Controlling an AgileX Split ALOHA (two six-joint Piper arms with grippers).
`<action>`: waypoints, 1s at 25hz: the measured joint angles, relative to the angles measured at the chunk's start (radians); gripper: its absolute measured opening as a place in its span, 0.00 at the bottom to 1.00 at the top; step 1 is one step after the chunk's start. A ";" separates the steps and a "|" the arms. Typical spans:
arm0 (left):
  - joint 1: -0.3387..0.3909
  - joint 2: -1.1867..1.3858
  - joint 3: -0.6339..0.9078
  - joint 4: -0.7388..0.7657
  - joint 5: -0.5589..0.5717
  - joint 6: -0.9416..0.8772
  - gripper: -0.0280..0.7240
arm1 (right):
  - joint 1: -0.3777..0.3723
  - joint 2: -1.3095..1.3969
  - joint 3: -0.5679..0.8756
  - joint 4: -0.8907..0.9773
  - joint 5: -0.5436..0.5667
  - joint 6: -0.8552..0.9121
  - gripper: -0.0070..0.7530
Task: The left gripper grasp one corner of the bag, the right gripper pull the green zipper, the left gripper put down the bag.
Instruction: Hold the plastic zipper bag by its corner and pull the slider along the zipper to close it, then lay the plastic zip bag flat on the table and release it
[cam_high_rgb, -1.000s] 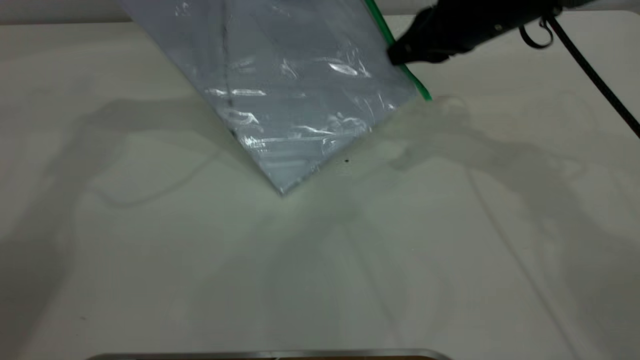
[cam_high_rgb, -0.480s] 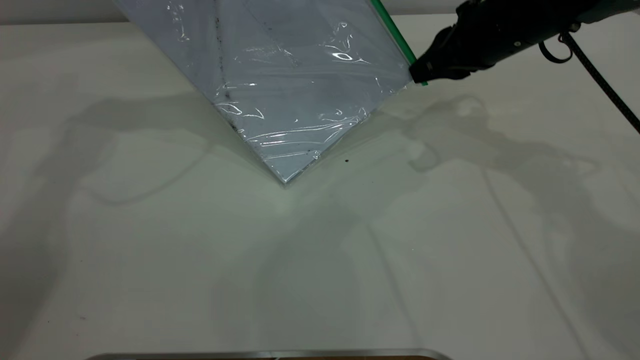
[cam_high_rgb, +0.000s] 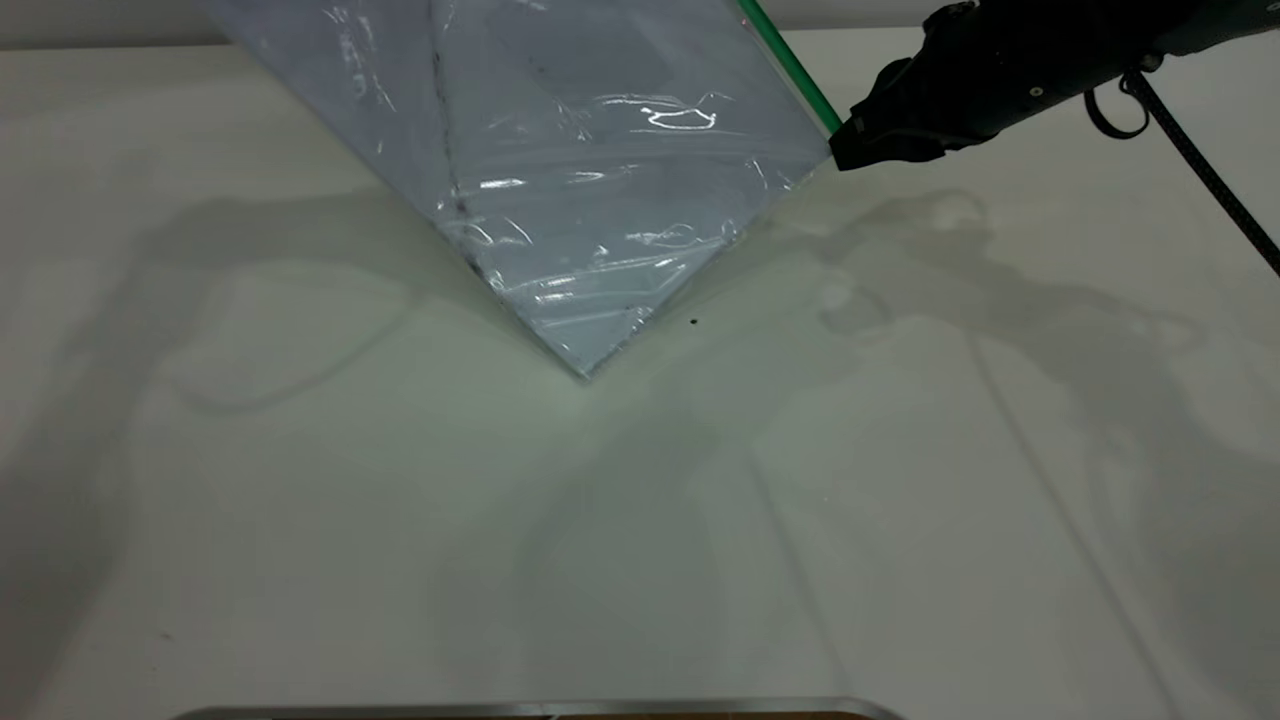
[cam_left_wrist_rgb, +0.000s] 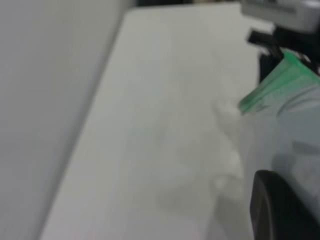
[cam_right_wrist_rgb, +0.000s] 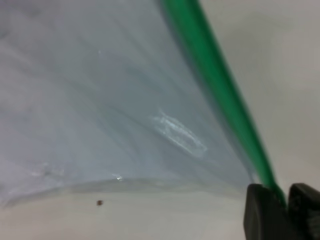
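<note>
Zipper pull looks at its end. The bag (cam_high_rgb: 590, 160) hangs tilted over the surface (cam_high_rgb: 300, 520), lowest corner touching or just above it, can't tell which; the upper part runs out of the exterior view. The zipper (cam_high_rgb: 790, 70) runs down the bag's right edge to the far lower corner, where the right tool (cam_high_rgb: 845, 150) sits. Right wrist view: two dark fingertips (cam_right_wrist_rgb: 262, 212) pinched narrow on the very end of the green strip (cam_right_wrist_rgb: 220, 90), but it's loosening its grip on the zipper end; slider tab itself not visible. Left tool (cam_left_wrist_rgb: 280, 210) only shows as a dark blur beside the bag in its wrist view; it's holding the bag. Step in hand, as I judge: pull finishing. Next: left tool lets go, so the bag comes down flat without folding the corner
</note>
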 joint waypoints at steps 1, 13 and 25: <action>-0.007 -0.001 -0.002 0.033 0.000 -0.020 0.11 | 0.000 -0.014 0.002 0.000 -0.004 0.006 0.29; -0.126 0.159 -0.007 0.062 -0.111 -0.222 0.11 | -0.001 -0.380 0.006 -0.155 0.215 0.376 0.74; -0.136 0.190 -0.007 -0.009 -0.359 -0.626 0.57 | -0.001 -0.819 0.008 -0.574 0.589 0.880 0.63</action>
